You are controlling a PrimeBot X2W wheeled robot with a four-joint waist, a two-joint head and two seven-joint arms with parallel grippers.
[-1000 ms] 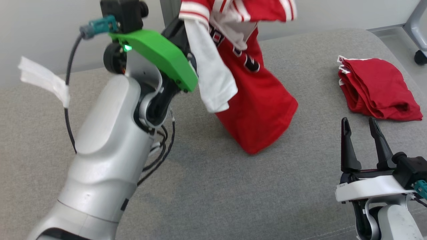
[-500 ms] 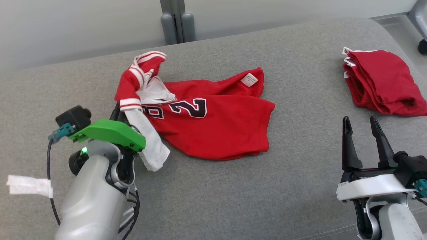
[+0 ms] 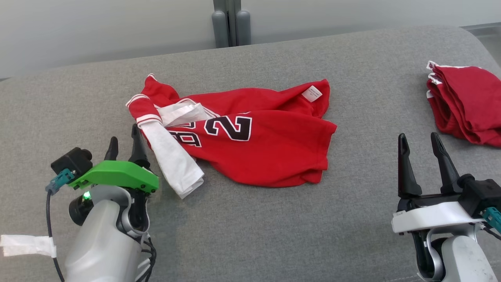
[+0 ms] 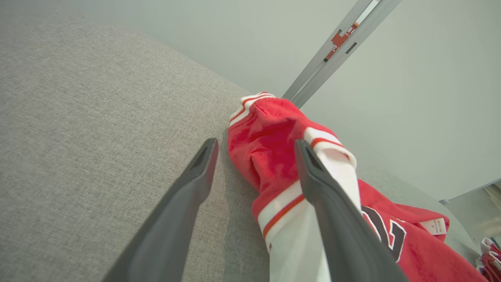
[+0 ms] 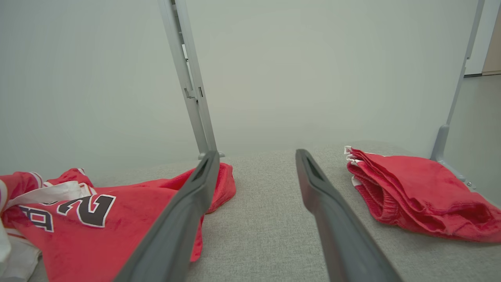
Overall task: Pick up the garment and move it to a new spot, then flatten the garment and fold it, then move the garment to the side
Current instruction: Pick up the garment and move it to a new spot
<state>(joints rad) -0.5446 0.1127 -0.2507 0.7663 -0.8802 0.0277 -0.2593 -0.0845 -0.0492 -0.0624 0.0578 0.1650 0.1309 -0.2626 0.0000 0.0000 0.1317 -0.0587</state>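
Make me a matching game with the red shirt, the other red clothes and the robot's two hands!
Things:
1. red shirt
2. folded red pile
3. left hand
4. right hand

Places:
A. far right, neatly stacked
B. open, beside the white sleeve
C. open, above bare grey cushion
D. crumpled in the middle

Pairs: 1-D, 2-A, 3-B, 4-C

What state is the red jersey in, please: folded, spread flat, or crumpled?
Crumpled. The red jersey lies loosely on the grey cushion, its upper edge doubled over and a white sleeve twisted alongside.
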